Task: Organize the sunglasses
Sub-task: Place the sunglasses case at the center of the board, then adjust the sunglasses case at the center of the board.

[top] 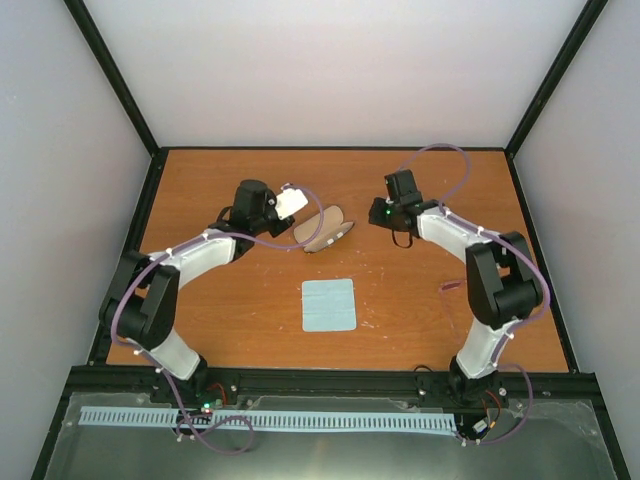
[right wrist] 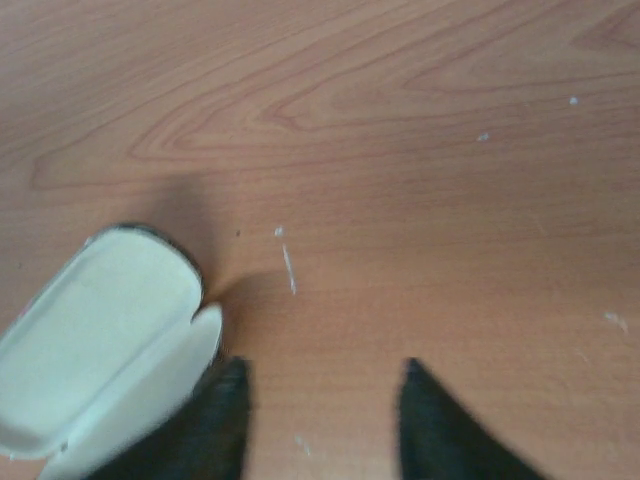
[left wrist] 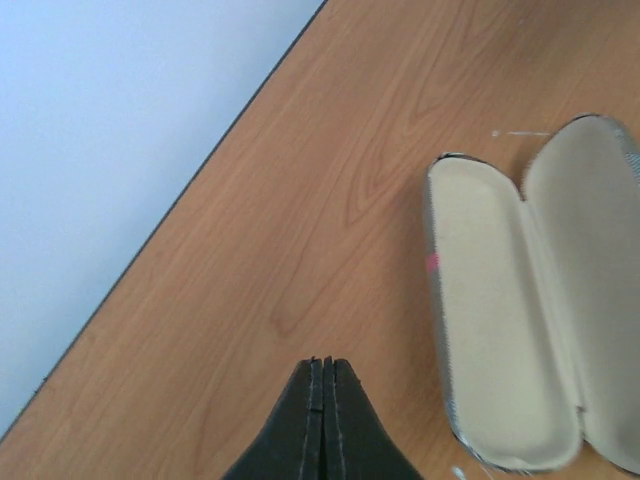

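Though barely discernible — sunglasses, faint pink sliver beside the right arm.

The arms are white with black joints (purple cables).

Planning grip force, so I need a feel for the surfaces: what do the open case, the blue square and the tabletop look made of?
The open case: seemingly a rigid shell lined in matte cream, felt-like fabric; outer material unclear. The blue square: probably thin soft cloth, lying flat, matte. The tabletop: wood or wood-look laminate, smooth, with clear grain lines.
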`<state>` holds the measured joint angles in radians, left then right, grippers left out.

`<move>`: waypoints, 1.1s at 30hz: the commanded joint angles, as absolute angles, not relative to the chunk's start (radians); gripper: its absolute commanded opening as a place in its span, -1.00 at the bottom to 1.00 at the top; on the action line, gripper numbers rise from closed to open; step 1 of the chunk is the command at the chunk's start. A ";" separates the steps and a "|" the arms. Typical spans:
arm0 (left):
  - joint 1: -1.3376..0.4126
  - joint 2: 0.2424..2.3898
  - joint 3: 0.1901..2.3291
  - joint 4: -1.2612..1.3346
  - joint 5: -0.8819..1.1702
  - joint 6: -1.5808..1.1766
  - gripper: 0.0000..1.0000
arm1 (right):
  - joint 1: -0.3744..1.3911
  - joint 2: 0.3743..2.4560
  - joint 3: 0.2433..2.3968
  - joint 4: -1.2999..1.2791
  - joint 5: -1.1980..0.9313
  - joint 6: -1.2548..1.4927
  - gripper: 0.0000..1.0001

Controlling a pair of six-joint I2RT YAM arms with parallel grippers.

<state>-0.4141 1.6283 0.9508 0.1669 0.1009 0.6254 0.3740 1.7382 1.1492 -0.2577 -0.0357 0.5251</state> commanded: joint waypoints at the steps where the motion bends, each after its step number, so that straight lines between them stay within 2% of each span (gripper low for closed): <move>1: -0.394 1.571 0.948 -0.012 0.190 0.543 -0.98 | 0.330 1.844 1.306 -0.342 -0.119 0.557 -0.93; 8: -0.374 1.569 0.924 -0.070 0.207 0.519 -0.98 | 0.321 2.132 1.646 -0.566 -0.239 0.470 -0.94; 11: -0.361 1.575 0.927 -0.061 0.203 0.518 -0.98 | 0.322 2.199 1.718 -0.618 -0.284 0.477 -0.94; 33: -0.325 1.603 0.909 -0.001 0.210 0.543 -0.98 | 0.407 2.201 1.675 -0.680 -0.367 0.486 -0.94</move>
